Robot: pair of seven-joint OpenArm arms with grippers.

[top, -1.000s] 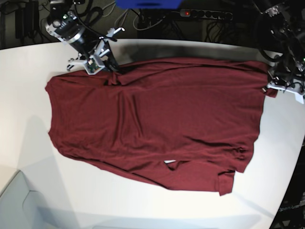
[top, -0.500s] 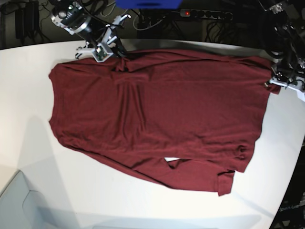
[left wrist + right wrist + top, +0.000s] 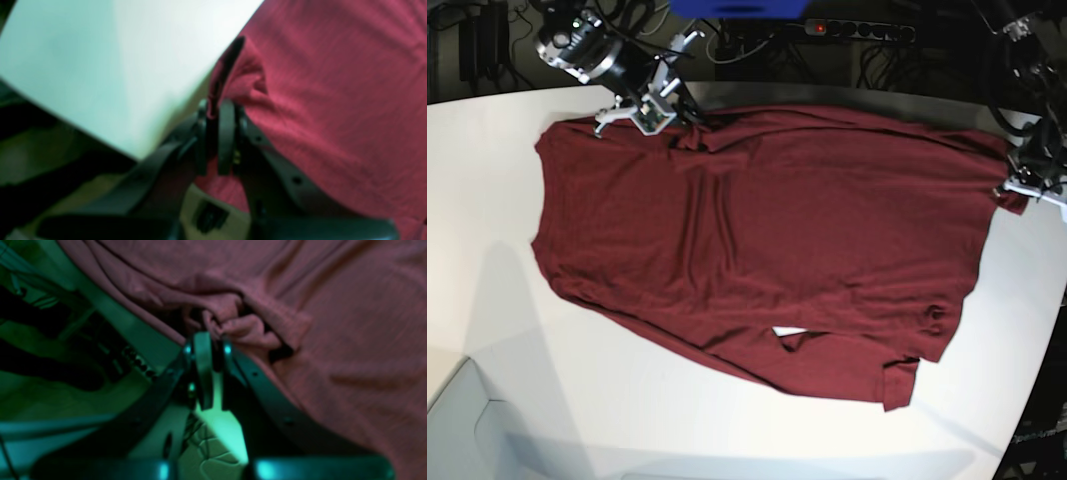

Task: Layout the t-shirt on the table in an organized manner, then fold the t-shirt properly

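You see one soft maroon knit shirt (image 3: 767, 240) on the smooth white bench (image 3: 487, 220); both arms' fingers (image 3: 227, 133) (image 3: 203, 370) pinch its edge.

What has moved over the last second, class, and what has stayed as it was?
Both grippers, the right gripper and the left gripper, have carried the dark maroon long-sleeved t-shirt's far edge further up the white table. Both stay clamped on cloth; the near hem has not moved.

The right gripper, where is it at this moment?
In the base view the right gripper is at the top left, by the table's far edge, jaws shut on a bunched edge of the t-shirt.
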